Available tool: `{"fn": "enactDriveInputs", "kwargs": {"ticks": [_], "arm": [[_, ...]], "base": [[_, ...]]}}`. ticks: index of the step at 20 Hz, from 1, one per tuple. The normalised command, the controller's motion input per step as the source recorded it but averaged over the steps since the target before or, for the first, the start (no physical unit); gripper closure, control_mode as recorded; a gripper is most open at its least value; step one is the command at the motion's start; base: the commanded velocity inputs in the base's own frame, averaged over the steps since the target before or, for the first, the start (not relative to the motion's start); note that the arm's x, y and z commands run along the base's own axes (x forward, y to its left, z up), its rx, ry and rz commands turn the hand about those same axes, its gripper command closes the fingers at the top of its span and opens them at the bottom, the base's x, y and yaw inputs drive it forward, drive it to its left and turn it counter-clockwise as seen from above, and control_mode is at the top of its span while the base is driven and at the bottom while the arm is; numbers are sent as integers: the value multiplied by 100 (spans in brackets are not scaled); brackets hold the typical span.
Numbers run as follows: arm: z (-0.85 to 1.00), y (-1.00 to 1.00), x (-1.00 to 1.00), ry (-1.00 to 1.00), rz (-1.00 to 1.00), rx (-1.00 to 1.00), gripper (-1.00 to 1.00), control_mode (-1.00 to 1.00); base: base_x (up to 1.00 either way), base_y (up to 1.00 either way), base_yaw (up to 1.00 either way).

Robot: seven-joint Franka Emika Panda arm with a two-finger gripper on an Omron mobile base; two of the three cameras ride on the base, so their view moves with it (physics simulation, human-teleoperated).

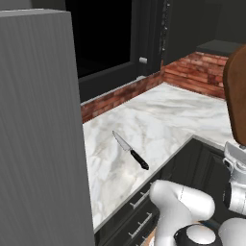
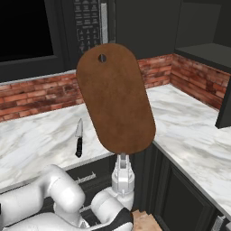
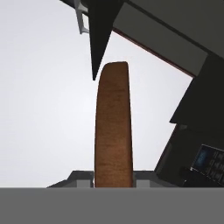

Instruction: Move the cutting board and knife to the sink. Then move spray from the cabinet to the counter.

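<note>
While the knife (image 2: 79, 138) is lying on the left, flat on the white veined marble counter (image 2: 189, 126) near its front edge, the board (image 2: 115, 99) is standing upright in the middle, lifted clear of the counter, with the end effector (image 2: 122, 159) pinching its lower rim from beneath. The board's long axis is running nearly straight up from the jaws, its holed end topmost and leaning slightly left in the right base view; in the hand view it is rising edge-on as a thin brown slab. It is a matte wooden oblong with rounded ends. The knife is pointing its silver blade toward the brick backsplash (image 2: 36, 97) and its black handle toward the drawers. It is lying left of and beyond the end effector, well apart from the board. To the right, the counter is turning a corner and running on past a dark cabinet (image 2: 205, 31).

No sink is showing in these views, so I judge the coming move to be a carry with the tall board held steady, since it could be swinging or slipping in so narrow a pinch.
</note>
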Motion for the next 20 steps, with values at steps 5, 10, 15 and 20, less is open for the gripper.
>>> {"fn": "enactDriveInputs", "kwargs": {"ticks": [5,10,15,20], "arm": [[0,0,1,0,0,0,100,-100],[0,0,0,0,0,0,100,-100],[0,0,-8,-2,0,0,100,-100],[0,0,-5,-1,0,0,100,100]], "base": [[0,0,0],[0,0,0],[0,0,0],[-24,-3,0]]}}
